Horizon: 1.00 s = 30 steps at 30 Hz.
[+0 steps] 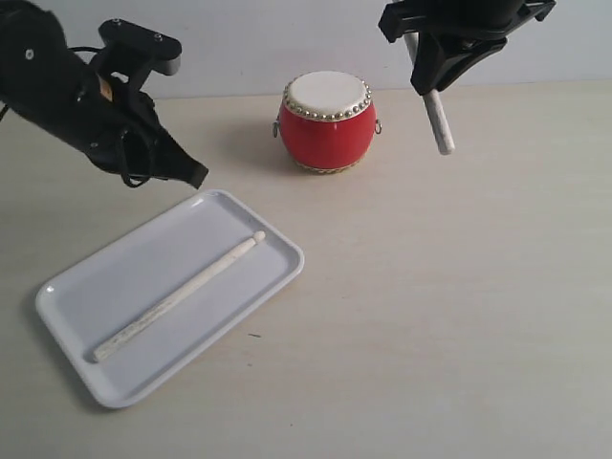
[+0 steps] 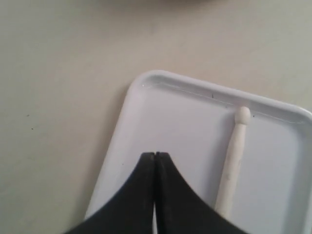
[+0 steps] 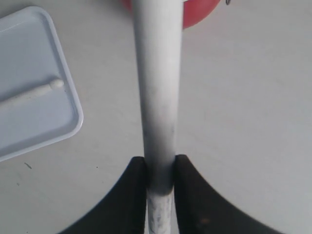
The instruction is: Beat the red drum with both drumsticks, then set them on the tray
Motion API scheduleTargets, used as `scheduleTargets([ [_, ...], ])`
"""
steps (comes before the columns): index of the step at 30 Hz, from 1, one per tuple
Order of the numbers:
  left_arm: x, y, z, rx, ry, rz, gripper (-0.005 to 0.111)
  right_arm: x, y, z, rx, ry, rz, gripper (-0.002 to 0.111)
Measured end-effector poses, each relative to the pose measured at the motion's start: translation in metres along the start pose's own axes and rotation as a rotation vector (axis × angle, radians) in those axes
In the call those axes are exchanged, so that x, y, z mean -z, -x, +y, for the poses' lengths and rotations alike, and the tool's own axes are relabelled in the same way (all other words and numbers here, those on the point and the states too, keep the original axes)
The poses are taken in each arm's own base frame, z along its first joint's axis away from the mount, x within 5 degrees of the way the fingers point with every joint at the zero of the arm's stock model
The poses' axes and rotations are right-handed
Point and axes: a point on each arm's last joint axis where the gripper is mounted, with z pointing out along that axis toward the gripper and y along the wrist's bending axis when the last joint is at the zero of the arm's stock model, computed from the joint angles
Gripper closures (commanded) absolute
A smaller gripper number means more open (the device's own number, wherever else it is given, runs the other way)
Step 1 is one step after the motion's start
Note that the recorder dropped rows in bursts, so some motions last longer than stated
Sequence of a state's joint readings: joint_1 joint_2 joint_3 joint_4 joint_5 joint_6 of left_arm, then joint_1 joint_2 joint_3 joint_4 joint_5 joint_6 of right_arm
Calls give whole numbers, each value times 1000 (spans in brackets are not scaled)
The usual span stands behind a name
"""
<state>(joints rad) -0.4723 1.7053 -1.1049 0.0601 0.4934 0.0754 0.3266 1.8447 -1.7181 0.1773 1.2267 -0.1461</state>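
The red drum with its cream skin stands at the back middle of the table; a red edge of it shows as the drum in the right wrist view. One pale drumstick lies diagonally in the white tray at front left, seen too as the drumstick in the tray. My left gripper hovers shut and empty over the tray's back corner, the gripper above its surface. My right gripper is shut on the second drumstick, raised right of the drum; the gripper clamps the stick.
The pale wooden table stretches right and in front of the drum. A light wall runs behind it. The tray with its stick lies off to one side in the right wrist view.
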Motion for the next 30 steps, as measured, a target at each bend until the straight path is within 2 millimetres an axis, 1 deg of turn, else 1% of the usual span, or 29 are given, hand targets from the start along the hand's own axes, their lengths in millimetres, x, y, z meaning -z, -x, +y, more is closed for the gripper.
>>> scheduleTargets([
  [3,8,-15,0,4,7,-77,107,-4,0,-1,-2,1,9,108],
  [6,22,-34,1,11,18,-154,107,-6,1,-1,-2,1,13,108],
  [9,43,-51,4,47,42,-297,107,-9,1,-2,-4,2,21,108],
  [11,63,-63,7,69,62,-409,107,-15,2,-3,-6,3,34,108],
  [14,89,-82,11,97,95,-512,107,-24,2,-4,-9,5,54,108],
  [18,117,-110,13,141,130,-558,107,-35,3,-6,1,8,81,108],
  [24,149,-147,7,168,156,-568,107,-39,3,-7,5,13,90,108],
  [26,160,-155,4,169,163,-609,107,-39,3,-6,4,19,89,108],
  [30,181,-163,1,165,180,-715,107,-39,4,-4,-4,46,84,108],
])
